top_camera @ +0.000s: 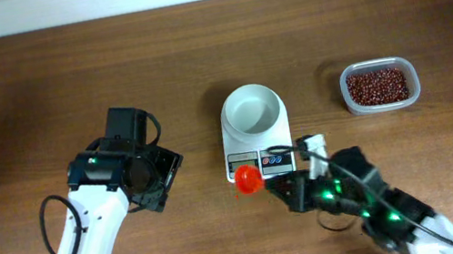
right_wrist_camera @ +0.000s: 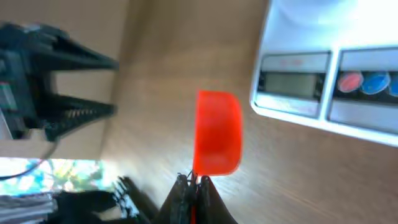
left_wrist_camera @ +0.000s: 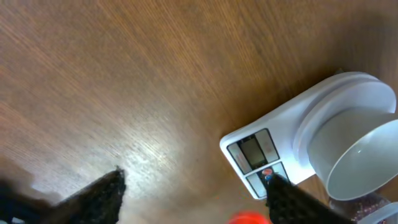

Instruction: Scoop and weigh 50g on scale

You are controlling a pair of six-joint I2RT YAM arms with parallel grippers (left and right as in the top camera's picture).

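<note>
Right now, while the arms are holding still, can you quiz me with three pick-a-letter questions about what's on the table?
1. On which side of the scale does the tub of beans stand?
A. the left arm's side
B. the right arm's side
C. on top of it

2. What colour is the scoop pinched in the right gripper?
A. blue
B. green
C. orange-red

3. The bowl on the scale is:
A. empty
B. full of beans
C. tipped on its side

Answers:
1 B: from overhead the tub stands apart from the scale, on the right arm's side.
2 C: the scoop shows bright orange-red in all three views.
3 A: the bowl stands upright with only plain white inside it.
</note>
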